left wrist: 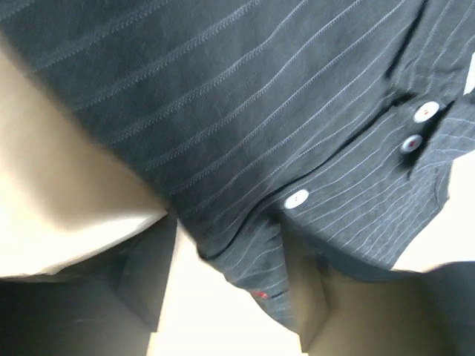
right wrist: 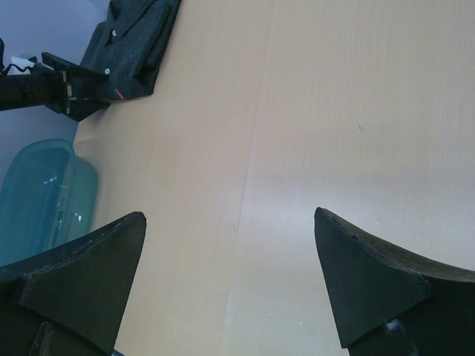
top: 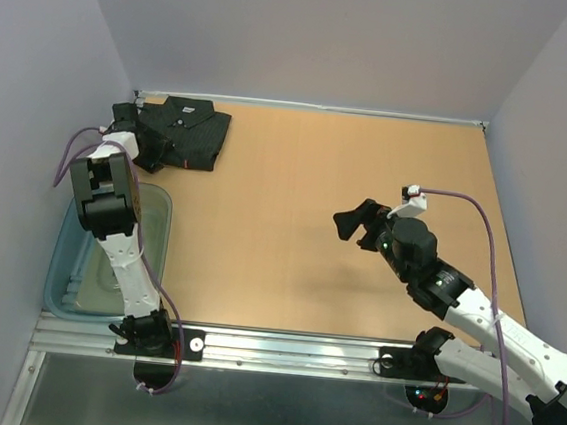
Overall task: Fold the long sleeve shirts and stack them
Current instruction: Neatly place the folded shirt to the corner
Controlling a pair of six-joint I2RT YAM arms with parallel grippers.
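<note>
You will find the left gripper point(left wrist: 234, 297) with fingers apart astride the folded black shirt point(top: 186, 128) edge, and the right gripper point(right wrist: 230, 252) spread wide above the table point(top: 349, 159).

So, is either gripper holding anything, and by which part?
Nothing is gripped. The left gripper stands open around the edge of the folded shirt; the right gripper is open and empty.

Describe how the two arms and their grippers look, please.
Both the left arm and right arm have white links and black joint housings. A purple-grey cable runs along each. The left gripper and right gripper are black; the right one's fingers are pointed wedges.
</note>
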